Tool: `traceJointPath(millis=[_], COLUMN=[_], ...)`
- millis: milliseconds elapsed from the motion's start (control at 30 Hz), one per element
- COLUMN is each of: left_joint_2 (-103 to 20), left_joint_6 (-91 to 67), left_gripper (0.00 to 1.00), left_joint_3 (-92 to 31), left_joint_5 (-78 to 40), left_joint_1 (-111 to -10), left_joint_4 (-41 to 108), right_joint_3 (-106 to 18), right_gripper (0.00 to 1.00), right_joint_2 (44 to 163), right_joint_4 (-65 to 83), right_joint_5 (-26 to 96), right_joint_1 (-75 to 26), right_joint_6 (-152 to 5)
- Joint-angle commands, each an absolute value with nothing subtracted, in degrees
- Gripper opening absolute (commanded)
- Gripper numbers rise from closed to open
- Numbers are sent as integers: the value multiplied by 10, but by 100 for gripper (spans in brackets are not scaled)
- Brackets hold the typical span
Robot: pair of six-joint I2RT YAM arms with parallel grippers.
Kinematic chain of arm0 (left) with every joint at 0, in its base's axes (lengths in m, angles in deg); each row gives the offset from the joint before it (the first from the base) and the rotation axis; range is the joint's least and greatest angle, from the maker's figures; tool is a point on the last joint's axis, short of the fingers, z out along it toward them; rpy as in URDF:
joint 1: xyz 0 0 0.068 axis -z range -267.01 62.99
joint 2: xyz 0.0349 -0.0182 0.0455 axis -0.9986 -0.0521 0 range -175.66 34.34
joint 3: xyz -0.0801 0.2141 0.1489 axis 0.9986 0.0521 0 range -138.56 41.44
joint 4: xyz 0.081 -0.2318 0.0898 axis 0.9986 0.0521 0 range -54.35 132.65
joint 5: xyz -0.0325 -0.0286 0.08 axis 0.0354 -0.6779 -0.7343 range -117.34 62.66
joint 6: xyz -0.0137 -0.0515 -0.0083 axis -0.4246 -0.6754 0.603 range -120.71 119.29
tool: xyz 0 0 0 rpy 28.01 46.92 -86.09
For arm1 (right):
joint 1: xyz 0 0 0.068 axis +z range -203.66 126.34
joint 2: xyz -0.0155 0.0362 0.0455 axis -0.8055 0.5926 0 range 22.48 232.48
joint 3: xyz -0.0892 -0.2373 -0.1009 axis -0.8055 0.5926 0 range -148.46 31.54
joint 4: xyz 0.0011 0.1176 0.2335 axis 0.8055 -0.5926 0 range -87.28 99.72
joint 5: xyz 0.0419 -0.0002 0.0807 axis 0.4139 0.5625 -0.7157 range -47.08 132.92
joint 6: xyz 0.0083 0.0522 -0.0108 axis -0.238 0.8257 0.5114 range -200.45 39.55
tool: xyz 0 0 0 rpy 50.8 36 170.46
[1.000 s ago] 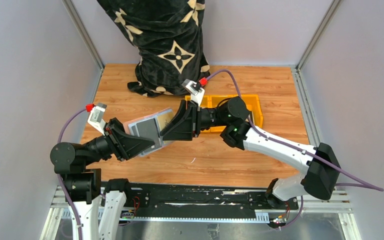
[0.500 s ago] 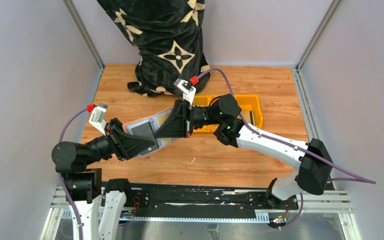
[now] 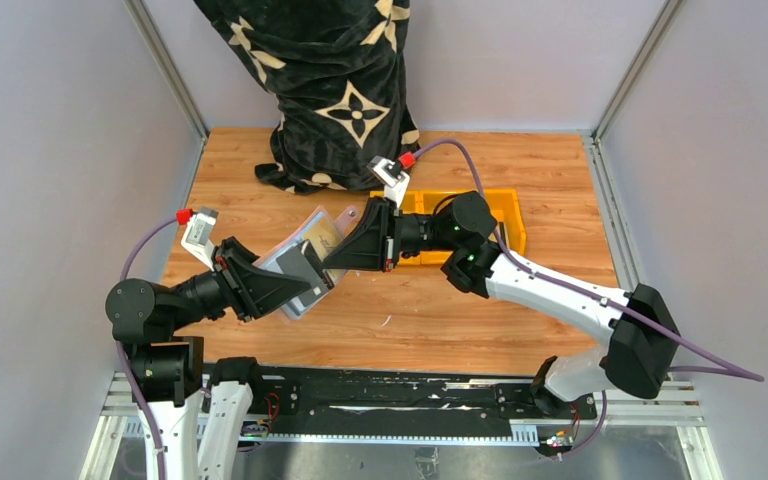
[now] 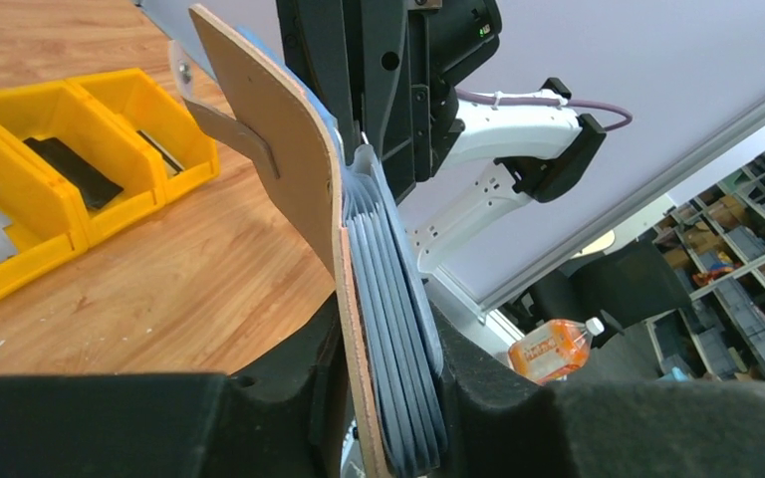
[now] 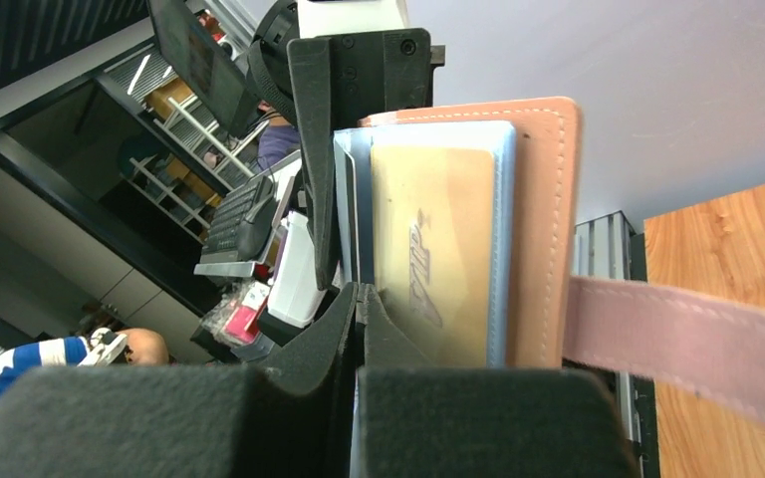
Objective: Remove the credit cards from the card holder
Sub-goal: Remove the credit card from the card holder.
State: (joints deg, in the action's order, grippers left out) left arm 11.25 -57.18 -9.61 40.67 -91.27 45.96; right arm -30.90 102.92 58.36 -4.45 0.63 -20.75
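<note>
Right end effector (image 5: 359, 299): fingers pressed fully together at the edge of the credit cards (image 5: 428, 249). It seems to have pinched a dark grey one, though the pads hide the contact.
Left end effector (image 4: 388, 398): partly closed, clamping the lower end of the card holder (image 3: 305, 250).
Card holder: held in the air above the bench (image 3: 410, 310) between the two arms, folded open, its strap (image 5: 677, 339) hanging loose.
Step in hand: drawing one card out of its sleeve.
Doing it well: the pull should run straight along the sleeve, slowly, while the left side braces the leather. A skewed pull may drag the whole stack or bend the card.
Arm pose: both arms reach inward, high over the bench, tips meeting. The right forearm stretches across from the right side with its wrist near the yellow bin (image 3: 510, 215).
</note>
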Motion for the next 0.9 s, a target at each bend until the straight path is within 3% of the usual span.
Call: traceJointPath(millis=[0, 100, 267, 433, 467, 700, 867], left_joint_2=[118, 118, 117, 114, 113, 109, 105], left_joint_6=[-562, -562, -561, -561, -561, -554, -541], left_gripper=[27, 20, 17, 9, 8, 6, 7], left_joint_3=[-117, -118, -121, -123, -123, -124, -126], left_joint_5=[423, 423, 426, 426, 424, 418, 410], left_joint_1=[-909, -909, -909, -909, -909, -909, -909], left_joint_4=[458, 457, 456, 457, 458, 463, 478], right_joint_3=[-288, -286, -288, -301, -302, -311, -328], right_gripper=[0, 0, 0, 40, 43, 44, 37], right_joint_2=[1003, 1000, 1002, 1016, 1016, 1019, 1031], right_joint_4=[600, 601, 606, 628, 633, 651, 649], right_joint_5=[-26, -25, -27, -51, -52, -67, -80], right_joint_1=[-11, -11, -10, 3, 7, 16, 30], right_joint_6=[-201, -202, -200, -193, -193, -189, -196])
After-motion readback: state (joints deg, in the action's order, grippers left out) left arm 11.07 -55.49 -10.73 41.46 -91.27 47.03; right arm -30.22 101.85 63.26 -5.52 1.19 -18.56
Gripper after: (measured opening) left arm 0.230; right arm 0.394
